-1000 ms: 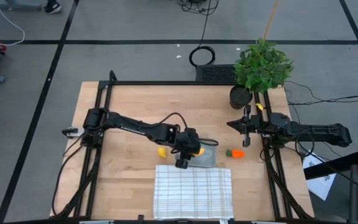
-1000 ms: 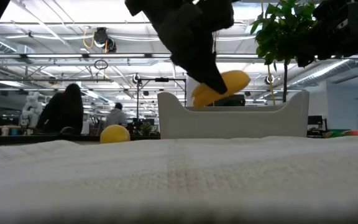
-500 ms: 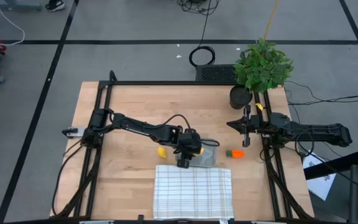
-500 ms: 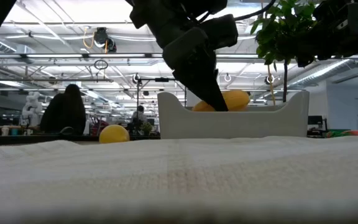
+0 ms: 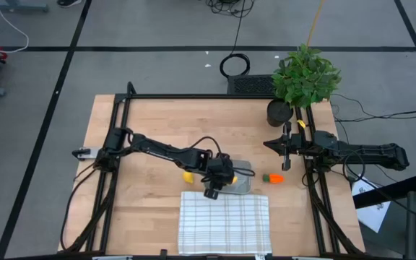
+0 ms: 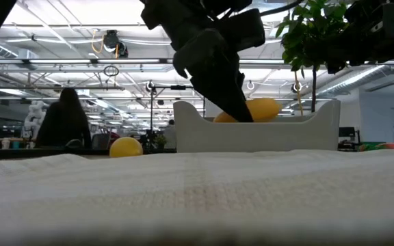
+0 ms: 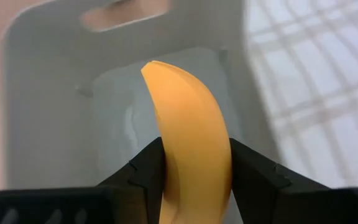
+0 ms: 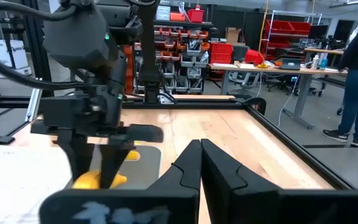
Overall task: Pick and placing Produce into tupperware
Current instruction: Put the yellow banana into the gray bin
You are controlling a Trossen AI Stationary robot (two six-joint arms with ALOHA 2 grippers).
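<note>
My left gripper (image 5: 219,178) is over the translucent grey tupperware (image 5: 240,182) and is shut on the yellow banana (image 7: 188,118). In the low view the banana (image 6: 258,108) shows just above the tub's rim (image 6: 323,116). The round yellow lemon (image 5: 188,175) lies on the table to the left of the tub. The orange carrot (image 5: 274,178) with its green top lies to the tub's right. My right gripper (image 5: 286,150) is shut and empty, held above the table beyond the carrot. My left gripper pinches the banana between its two fingers (image 7: 149,173), one on each side of the banana (image 7: 194,168), a good way back from its free tip. The fingers come from above, pointing down into the tub. The banana's free end (image 7: 157,70) points toward the tub's right end; whether the banana touches the tub's floor, I cannot tell.
A white grid-patterned cloth (image 5: 224,222) lies on the near side of the tub. A potted leafy plant (image 5: 303,78) stands at the far right corner. Bare wooden tabletop lies to the left and far side of the tub. People show in the room beyond.
My left gripper has gone down with the banana. The banana was above the tub's rim and now sits lower, partly behind the rim. The gripper has stayed shut on it.
</note>
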